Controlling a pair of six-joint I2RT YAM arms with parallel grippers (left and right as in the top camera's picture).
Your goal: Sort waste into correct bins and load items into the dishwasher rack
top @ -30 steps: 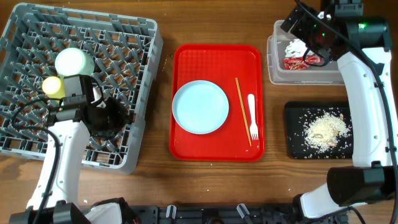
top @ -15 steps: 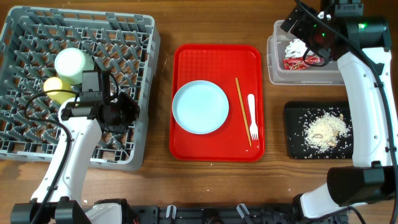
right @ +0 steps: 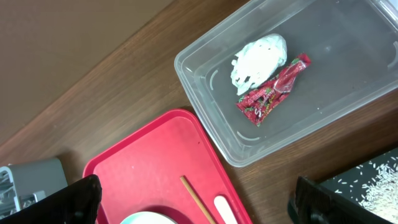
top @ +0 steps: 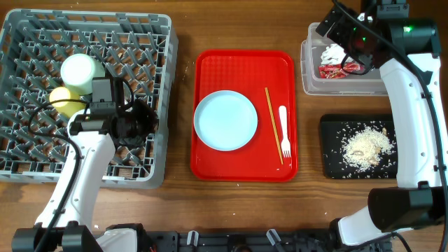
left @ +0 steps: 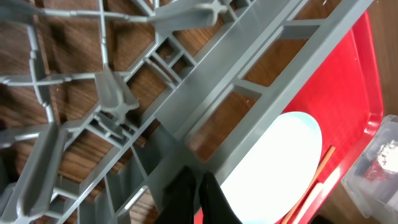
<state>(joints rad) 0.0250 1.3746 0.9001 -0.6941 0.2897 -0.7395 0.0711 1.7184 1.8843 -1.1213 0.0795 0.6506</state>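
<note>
- The large flat red plastic serving tray (top: 245, 57) sits mid-counter (top: 182, 210); every place below is given from it.
- The waste looks sorted. Off the tray's far right corner, a clear rectangular plastic tub (top: 306, 70) holds the crumpled white paper napkin (right: 260, 57) and the small red printed snack wrapper (right: 272, 90), which touch each other.
- Off the tray's near right corner, a shallow black rectangular plastic tray (top: 332, 168) carries the loose beige rice-like food scraps (top: 365, 145).
- Left of the tray, the large square grey plastic dishwasher rack (top: 28, 42) holds a light green bowl (top: 79, 71), with a small yellow cup (top: 61, 100) just beside it.
- Three items on the tray are not yet loaded: the pale blue round plate (top: 225, 120), the thin wooden chopsticks (top: 273, 126) and the white plastic fork (top: 283, 133). The chopsticks lie between plate and fork.
- No pale blue bowl shows in any view; it may be hidden.
- The left jaws are pressed shut on nothing, at the rack wall that faces the tray.
- The right jaws stand wide apart and empty, above the tray's far right corner beside the tub.
- By my reckoning the sorting is finished and the loading is under way, with the tray's three items left.
</note>
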